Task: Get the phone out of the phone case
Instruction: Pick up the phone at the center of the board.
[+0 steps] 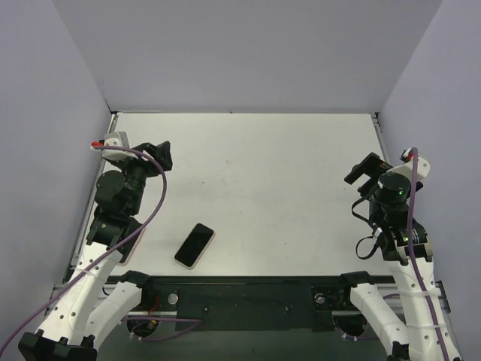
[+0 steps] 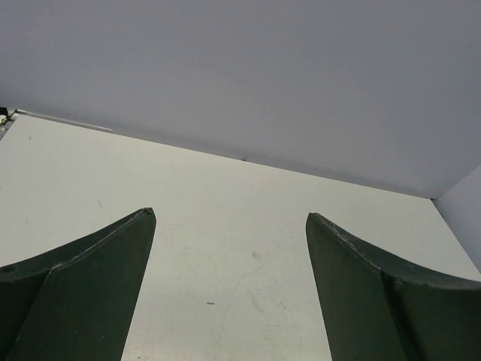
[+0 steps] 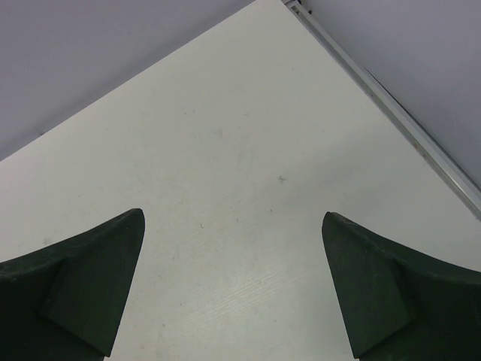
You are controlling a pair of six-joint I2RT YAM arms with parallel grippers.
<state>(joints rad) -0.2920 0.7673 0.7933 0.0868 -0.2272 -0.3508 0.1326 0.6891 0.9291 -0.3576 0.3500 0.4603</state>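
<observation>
The phone (image 1: 195,245) lies flat in its pale case (image 1: 204,251) on the table (image 1: 270,188), near the front edge and left of centre. The left pincer (image 2: 229,214) hovers farther back, spread wide and empty. The right pincer (image 3: 233,214), well apart at the right, gapes wide and touches nothing.

Three views: one high overview, two wrist cameras.
The top camera looked down from above the near edge over the whole table (image 1: 285,165); each wrist camera (own fingers (image 2: 90,293) framing the bottom) looked across that same tabletop toward the walls (image 1: 248,53).
</observation>
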